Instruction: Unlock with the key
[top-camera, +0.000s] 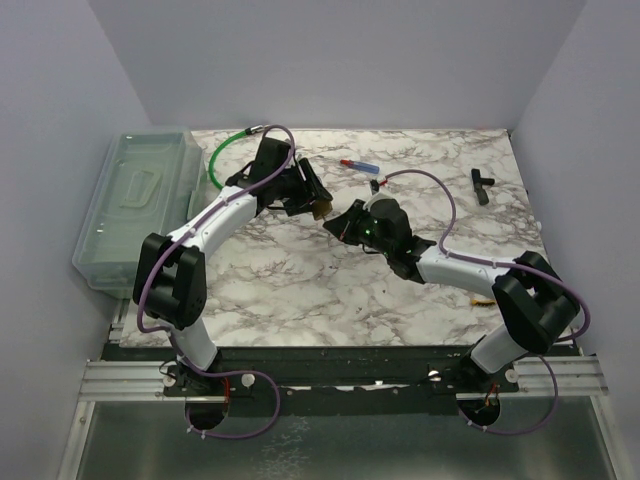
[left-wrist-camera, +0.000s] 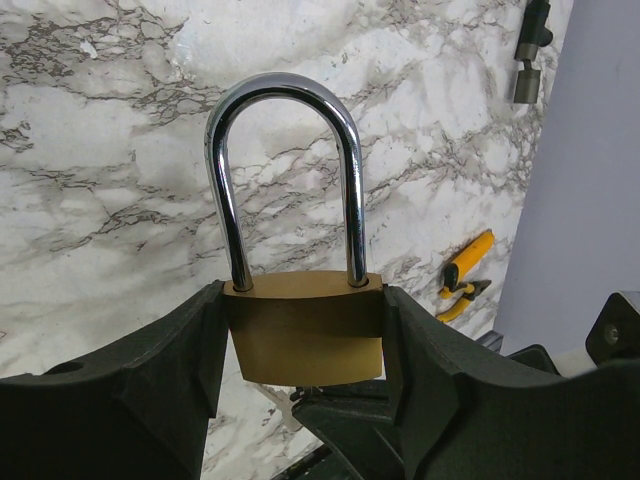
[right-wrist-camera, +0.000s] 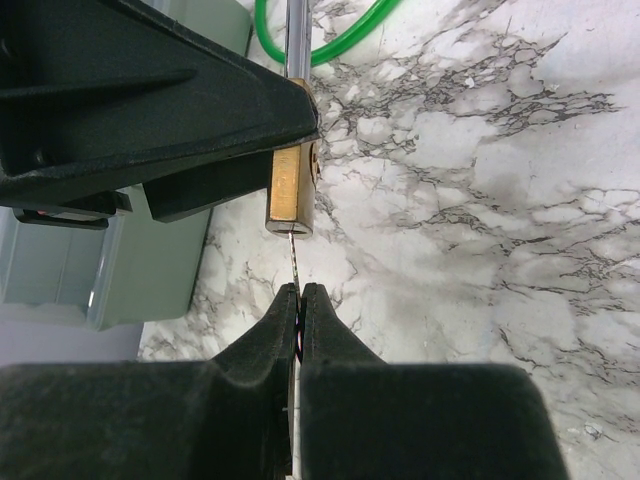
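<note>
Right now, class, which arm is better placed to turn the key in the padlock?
Right: the right gripper pinches the key, its blade meeting the padlock from below; the left gripper only clamps the brass body.

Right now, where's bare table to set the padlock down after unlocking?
Bare marble at near centre, between left arm and right arm. Also at the back, between red-blue pen and black tool. Crowded: back left, by green cable and clear bin.

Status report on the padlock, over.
Left hand clamped on padlock body. Right hand shut on key, blade reaching padlock's underside. Shackle closed. No obstruction seen between hands.
</note>
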